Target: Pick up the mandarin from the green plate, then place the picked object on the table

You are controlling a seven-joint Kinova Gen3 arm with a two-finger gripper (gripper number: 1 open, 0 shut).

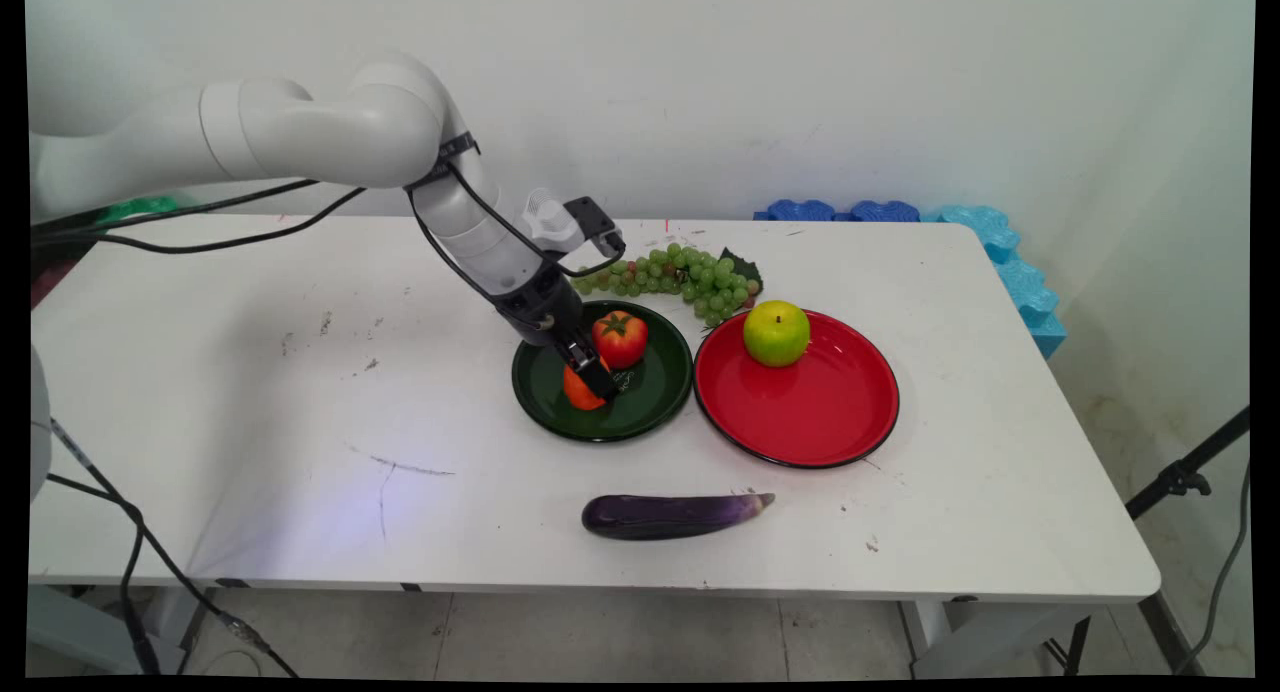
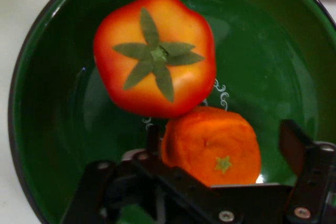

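The table (image 1: 250, 422) is white, scuffed, and carries everything else. On it the red plate (image 1: 810, 422) is the widest dish, touching the green plate (image 1: 545, 397) at its left. Behind both lies a bunch of grapes (image 1: 690, 277), reaching from the green plate's far rim toward the red one. Near the front edge, well apart from the plates, an eggplant (image 1: 670, 515) lies on its side, its stem end pointing right.

A green apple (image 1: 776, 333) stands on the far part of the red plate. In the green plate a tomato (image 2: 155, 56) sits stem-up, touching the orange (image 2: 212, 145) – the orange lies on the nearer, left part of the plate in the main view.

The gripper (image 2: 223, 145) reaches down into the green plate from the upper left, its fingers spread on either side of the orange. In the hand view one finger stands just beside the orange's left flank and the other clear of its right flank – parted wider than the fruit, gripping nothing.
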